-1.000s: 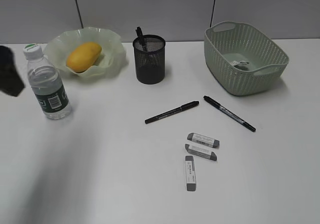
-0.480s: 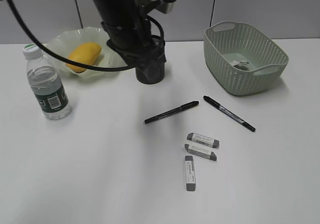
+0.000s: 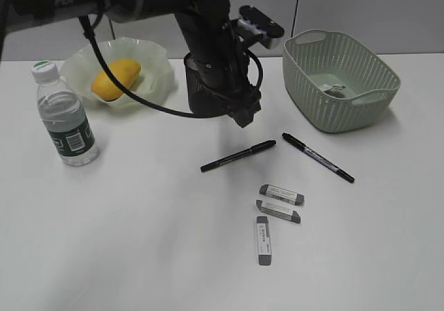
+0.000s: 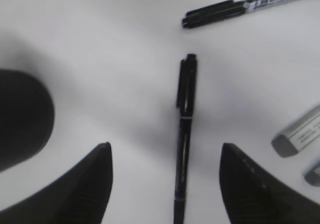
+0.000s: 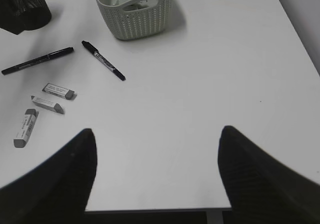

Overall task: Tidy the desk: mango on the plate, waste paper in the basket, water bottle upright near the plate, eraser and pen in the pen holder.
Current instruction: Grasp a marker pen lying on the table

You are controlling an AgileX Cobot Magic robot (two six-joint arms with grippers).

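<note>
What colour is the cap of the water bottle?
White; the cap shows best in the exterior view.

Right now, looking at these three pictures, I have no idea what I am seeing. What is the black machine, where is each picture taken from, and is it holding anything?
It is a robot with two arms, each ending in a two-fingered gripper. The wide picture comes from a camera facing the desk. The other two come from cameras on the wrists, so the dark shapes at their lower edges are the fingers.

The left gripper hangs open and empty above a black pen. The right gripper is open and empty too, over bare desk.

On the desk stand an upright water bottle, a wavy green plate with a mango on it, a black mesh pen holder and a green basket with crumpled waste paper inside. A second pen and three erasers lie loose.
</note>
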